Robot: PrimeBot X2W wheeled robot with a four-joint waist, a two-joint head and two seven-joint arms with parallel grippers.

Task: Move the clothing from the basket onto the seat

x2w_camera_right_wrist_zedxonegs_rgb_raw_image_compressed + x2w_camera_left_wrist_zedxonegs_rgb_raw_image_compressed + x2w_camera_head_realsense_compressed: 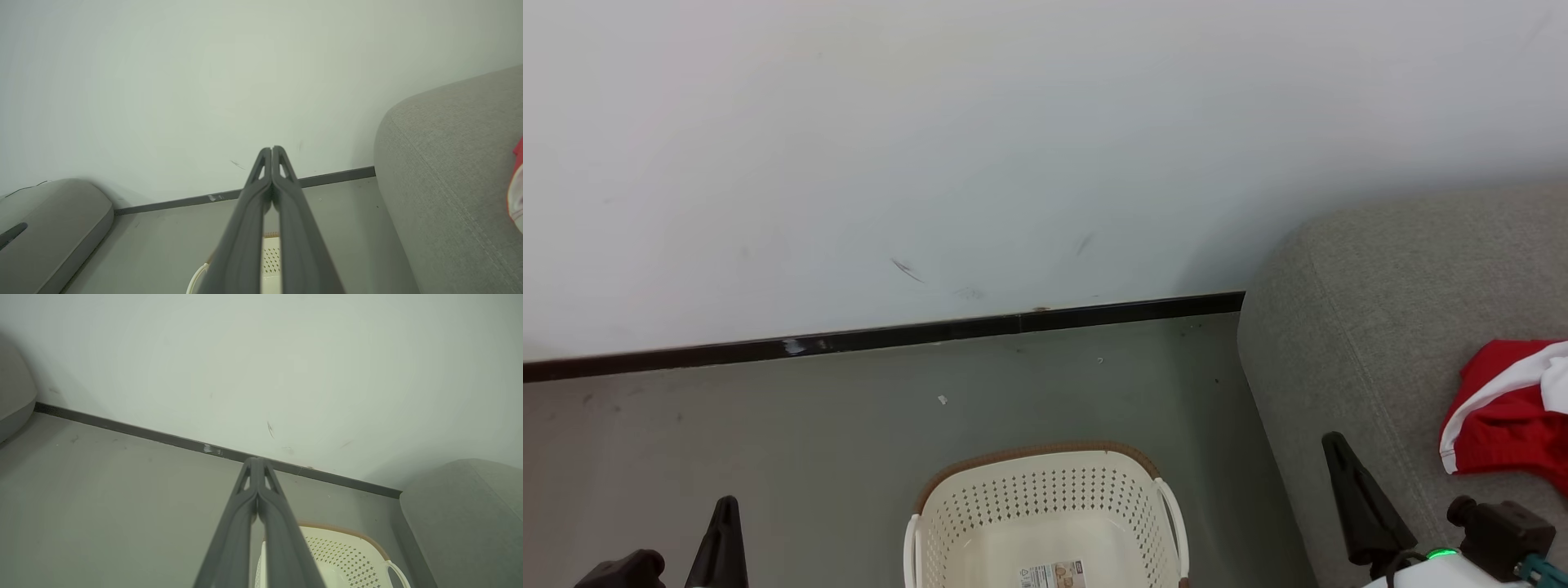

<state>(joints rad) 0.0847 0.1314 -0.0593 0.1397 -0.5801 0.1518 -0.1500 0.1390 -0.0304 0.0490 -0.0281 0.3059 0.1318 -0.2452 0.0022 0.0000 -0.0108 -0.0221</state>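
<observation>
**Red clothes on the seat, both hands closed**

The head view shows the red clothing (1503, 408) with its white stripe lying on the grey seat (1380, 310), and a sticker (1054, 574) inside the basket (1045, 498). The right wrist view catches a red edge of the clothing and a low grey thing (53, 224) by the wall (163, 81). The left wrist view shows the basket's brown rim (347, 531) and a white handle (398, 569). The basket stands on the floor (768, 449) between the hands. The clothing lies near the right hand (1335, 445), on its right side, and well apart from the left hand (727, 505). Both hands are closed, fingers pressed together.
</observation>
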